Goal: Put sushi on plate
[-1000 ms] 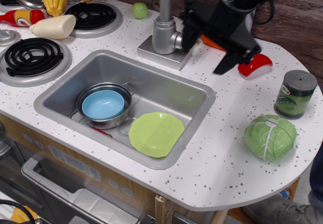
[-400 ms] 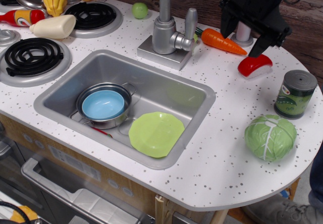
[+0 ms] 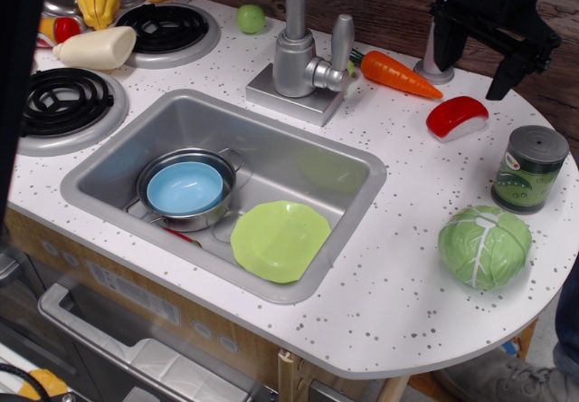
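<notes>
One sushi [image 3: 458,117]: glossy red top over a white base, oblong, lying on the speckled white surface [image 3: 398,266] between the carrot [image 3: 396,73] and the can [image 3: 529,168], apart from both.
Plate [image 3: 280,240]: lime green, faceted rim, leaning in the front right corner of the sink [image 3: 298,162], beside the blue bowl [image 3: 185,187] in its steel pot.
Tool [image 3: 479,53]: black, raised above and behind the sushi, not touching it; fingers spread wide, nothing between them.
Arm: comes in from the top right corner, tool pointing down.
Cabbage [image 3: 485,246]: near the front edge, right side.
</notes>
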